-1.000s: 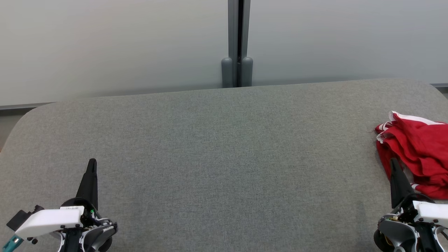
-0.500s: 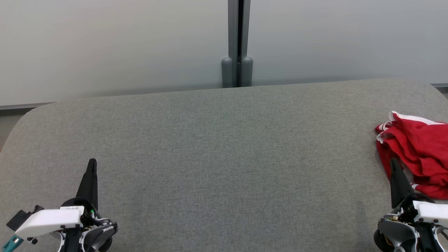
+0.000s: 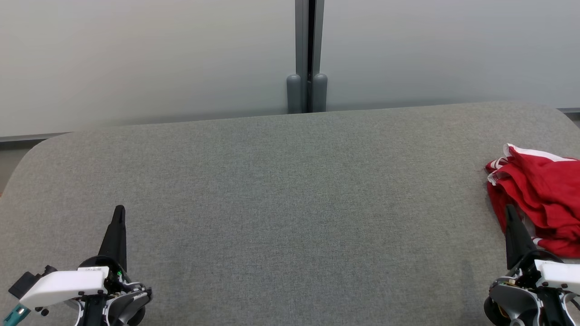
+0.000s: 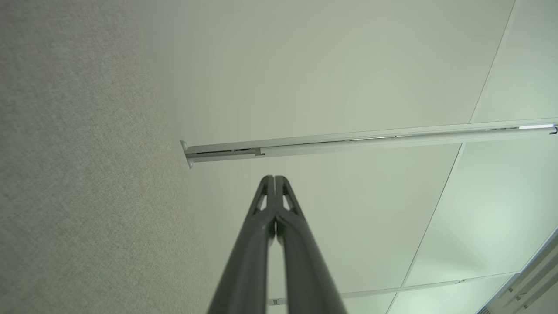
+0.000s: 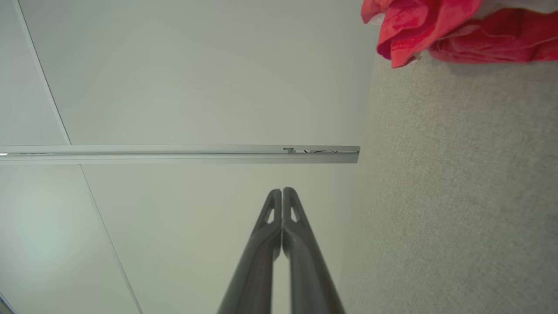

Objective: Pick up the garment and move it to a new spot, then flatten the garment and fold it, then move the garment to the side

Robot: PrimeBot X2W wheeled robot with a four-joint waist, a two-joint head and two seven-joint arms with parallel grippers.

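The garment is red with white trim and lies crumpled at the far right of the grey table, partly cut off by the head view's edge. It also appears in the right wrist view as a red bunch at the top right. My right gripper is shut and empty, with its tip standing in front of the garment's left edge. At the lower left my left gripper is shut and empty too, far from the garment. Each wrist view shows its own fingers pressed together.
A pale wall runs behind the table, split by a grey vertical post at the middle. The table's far corners are rounded. A broad stretch of grey felt lies between the two grippers.
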